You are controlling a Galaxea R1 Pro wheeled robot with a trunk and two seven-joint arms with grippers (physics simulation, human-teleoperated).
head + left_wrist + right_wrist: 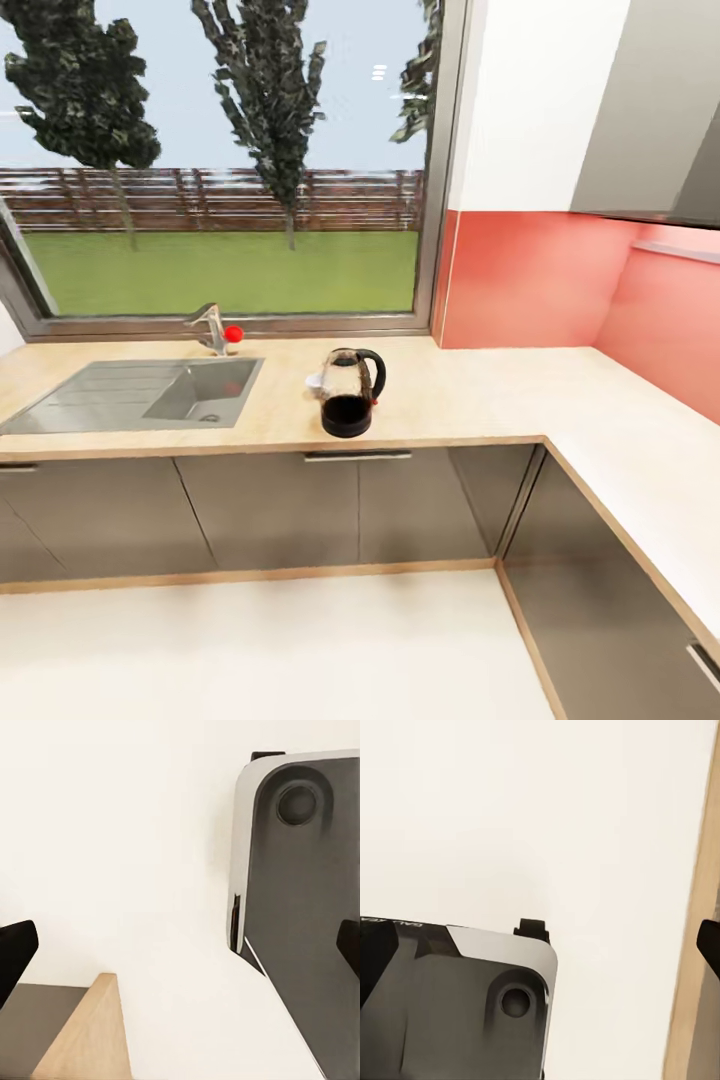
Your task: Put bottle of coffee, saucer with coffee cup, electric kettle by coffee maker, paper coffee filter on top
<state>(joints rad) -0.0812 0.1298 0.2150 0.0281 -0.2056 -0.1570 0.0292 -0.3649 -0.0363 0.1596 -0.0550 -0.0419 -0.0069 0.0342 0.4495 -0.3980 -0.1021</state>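
The electric kettle [351,394], clear glass with a black base and handle, stands upright near the front edge of the wooden countertop [470,395], just right of the sink. A small white object [315,381] peeks out from behind the kettle; I cannot tell what it is. In the left wrist view my left gripper [180,952] is open, its black fingertips [15,949] wide apart over pale floor, nothing between them. My right gripper [540,952] is open too, hanging over the floor with nothing held.
A grey sink [150,392] with a faucet [212,328] lies left of the kettle under a big window. The counter turns a corner and runs along the right [640,470]. Grey cabinets [330,505] stand below. The robot's own base [300,907] [450,1005] sits beside both grippers.
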